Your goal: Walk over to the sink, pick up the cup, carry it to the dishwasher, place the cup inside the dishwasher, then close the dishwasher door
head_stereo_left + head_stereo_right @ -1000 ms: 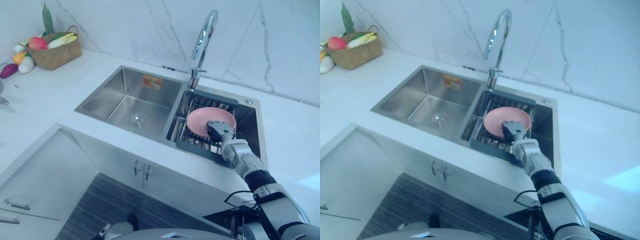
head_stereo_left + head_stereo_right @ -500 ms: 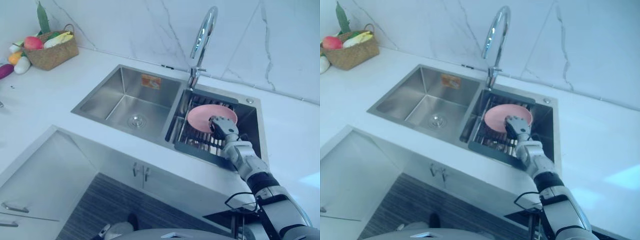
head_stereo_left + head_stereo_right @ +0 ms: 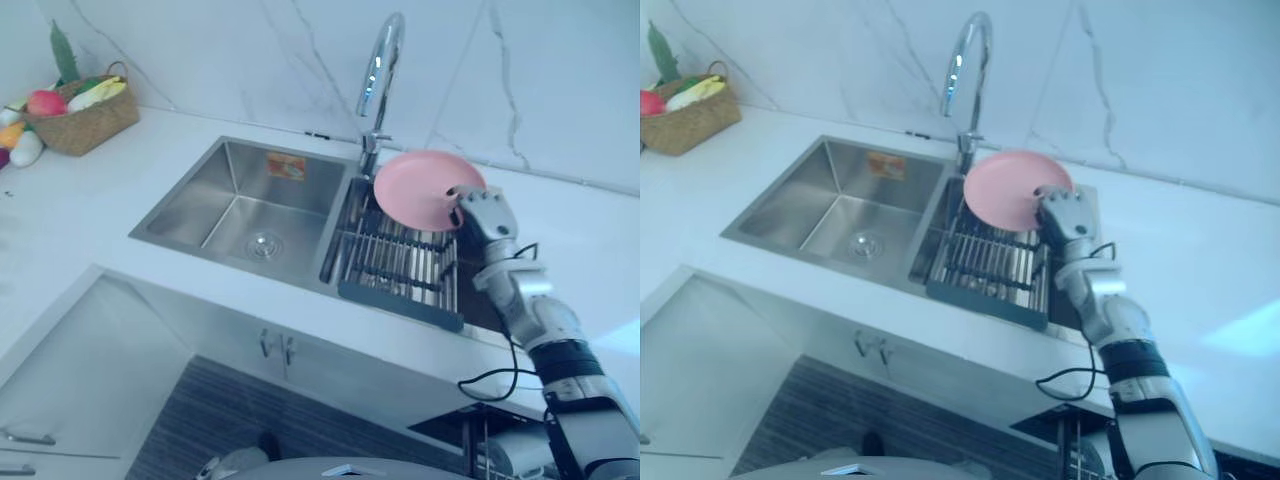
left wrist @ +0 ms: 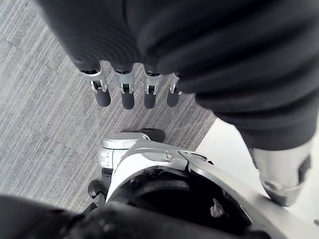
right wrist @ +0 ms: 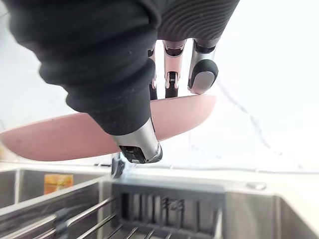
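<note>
Inspector: Right hand?
Recorder: Its thumb presses one face of a round pink plate and its fingers the other, pinching the rim. The plate is held tilted on edge.
Inspector: Position?
Recorder: Over the right basin of the stainless steel double sink, above the dark wire drying rack, just beside the base of the curved chrome tap. It appears clear of the rack, though the gap is hard to judge.
Inspector: Left hand?
Recorder: Fingers straight, holding nothing, above the grey striped floor.
Inspector: Anything else?
Recorder: A woven basket of fruit stands on the white counter, well apart from the sink.
</note>
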Motion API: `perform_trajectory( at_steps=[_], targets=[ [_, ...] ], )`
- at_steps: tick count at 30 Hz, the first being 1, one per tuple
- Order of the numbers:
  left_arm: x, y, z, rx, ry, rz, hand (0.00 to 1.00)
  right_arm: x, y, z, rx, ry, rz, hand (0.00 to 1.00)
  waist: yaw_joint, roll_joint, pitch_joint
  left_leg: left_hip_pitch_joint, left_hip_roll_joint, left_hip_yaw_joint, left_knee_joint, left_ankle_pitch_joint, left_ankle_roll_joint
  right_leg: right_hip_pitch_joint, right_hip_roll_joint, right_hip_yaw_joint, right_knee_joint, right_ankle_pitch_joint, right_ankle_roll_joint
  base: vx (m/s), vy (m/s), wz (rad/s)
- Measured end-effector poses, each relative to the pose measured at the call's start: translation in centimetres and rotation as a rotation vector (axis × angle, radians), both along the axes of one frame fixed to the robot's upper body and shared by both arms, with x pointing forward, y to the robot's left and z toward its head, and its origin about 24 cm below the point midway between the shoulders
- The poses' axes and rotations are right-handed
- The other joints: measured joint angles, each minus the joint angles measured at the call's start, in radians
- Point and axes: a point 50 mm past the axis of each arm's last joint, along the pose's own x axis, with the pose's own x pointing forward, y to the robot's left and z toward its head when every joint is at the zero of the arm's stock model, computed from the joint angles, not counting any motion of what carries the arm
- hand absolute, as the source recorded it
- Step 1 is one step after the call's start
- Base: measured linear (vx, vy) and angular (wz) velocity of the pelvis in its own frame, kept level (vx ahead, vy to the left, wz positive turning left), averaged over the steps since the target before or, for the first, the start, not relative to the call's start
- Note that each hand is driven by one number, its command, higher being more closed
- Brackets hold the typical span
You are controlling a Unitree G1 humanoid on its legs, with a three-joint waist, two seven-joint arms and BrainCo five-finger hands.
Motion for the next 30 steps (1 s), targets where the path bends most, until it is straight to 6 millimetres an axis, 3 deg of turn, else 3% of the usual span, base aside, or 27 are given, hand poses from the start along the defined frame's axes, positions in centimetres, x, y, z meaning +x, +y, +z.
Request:
perform_trajectory(
  at_steps=[2,7,13,19,21,23,25,26,27,29,30],
  targets=[
    [-0.1,0.2,0.0,0.012,0.005,-0.019,0.00,-0.6,-0.8,1.1,0.023,-0.040,-0.024,1.00,-0.012,-0.002,-0.002,0.001,0.005,0.021,0.000,0.000,0.001,-0.011,0.002,0.019,0.001,0.003,-0.001,-0.01,0.005,-0.26],
    [-0.6,0.2,0.0,0.017,0.019,-0.034,0.00,-2.0,-2.4,1.4,0.060,-0.062,-0.076,1.00,-0.032,-0.005,-0.003,0.015,0.012,0.063,0.000,-0.009,0.002,-0.024,0.006,0.066,0.003,0.007,-0.004,0.00,0.009,-0.31],
    [-1.5,0.0,-0.2,0.028,0.062,-0.073,0.00,-4.3,-4.8,2.9,0.138,-0.137,-0.152,1.00,-0.081,-0.015,-0.014,0.018,0.014,0.137,0.001,-0.019,0.005,-0.084,0.005,0.151,0.026,0.022,-0.005,0.01,0.027,-0.39],
    [-1.3,0.0,-0.2,0.039,0.086,-0.104,0.00,-5.8,-5.3,3.2,0.150,-0.142,-0.157,1.00,-0.101,-0.030,-0.014,0.016,0.006,0.195,0.003,-0.035,0.013,-0.148,0.004,0.236,0.041,0.026,-0.010,-0.04,0.040,-0.49],
    [-1.2,0.3,-0.2,0.054,0.100,-0.097,0.00,-6.3,-5.3,2.9,0.155,-0.136,-0.165,1.00,-0.101,-0.041,-0.013,0.018,0.013,0.243,0.000,-0.050,0.007,-0.159,-0.018,0.153,0.044,0.003,-0.043,-0.04,0.031,-0.59],
    [-0.9,0.2,-0.3,0.058,0.095,-0.077,0.00,-6.3,-5.3,2.8,0.182,-0.139,-0.166,1.00,-0.082,-0.041,-0.013,0.017,0.047,0.310,0.000,-0.059,0.010,-0.169,-0.044,-0.048,0.067,-0.051,-0.183,-0.02,0.050,-0.85],
    [-0.8,0.2,-0.3,0.056,0.090,-0.052,0.00,-6.3,-5.2,2.9,0.208,-0.150,-0.162,1.00,-0.072,-0.045,-0.021,0.011,0.069,0.368,0.000,-0.066,0.024,-0.195,-0.092,-0.181,0.163,-0.091,-0.242,-0.05,0.040,-0.91],
    [-0.7,0.6,-0.2,0.072,0.088,-0.034,0.00,-6.3,-4.9,2.9,0.242,-0.162,-0.156,1.00,-0.071,-0.068,-0.023,-0.002,0.079,0.400,0.000,-0.066,0.025,-0.231,-0.138,-0.222,0.278,-0.100,-0.238,-0.06,0.016,-0.78],
    [-0.8,0.9,-0.2,0.079,0.090,-0.022,0.00,-6.3,-4.8,2.8,0.259,-0.166,-0.153,1.00,-0.075,-0.076,-0.025,-0.004,0.086,0.407,0.000,-0.064,0.022,-0.242,-0.146,-0.222,0.323,-0.106,-0.229,-0.01,-0.070,-0.51],
    [-0.8,1.4,-0.1,0.093,0.096,-0.009,0.00,-6.4,-4.7,2.3,0.299,-0.176,-0.169,1.00,-0.095,-0.092,-0.030,-0.007,0.107,0.422,0.010,-0.054,0.009,-0.243,-0.132,-0.206,0.355,-0.104,-0.195,0.05,-0.096,-0.31],
    [-0.4,2.0,0.0,0.109,0.085,-0.005,0.00,-6.4,-4.7,2.0,0.327,-0.188,-0.176,1.00,-0.095,-0.123,-0.031,-0.024,0.125,0.440,0.064,-0.061,-0.003,-0.224,-0.113,-0.181,0.303,-0.041,-0.174,0.09,-0.208,-0.45]
  ],
)
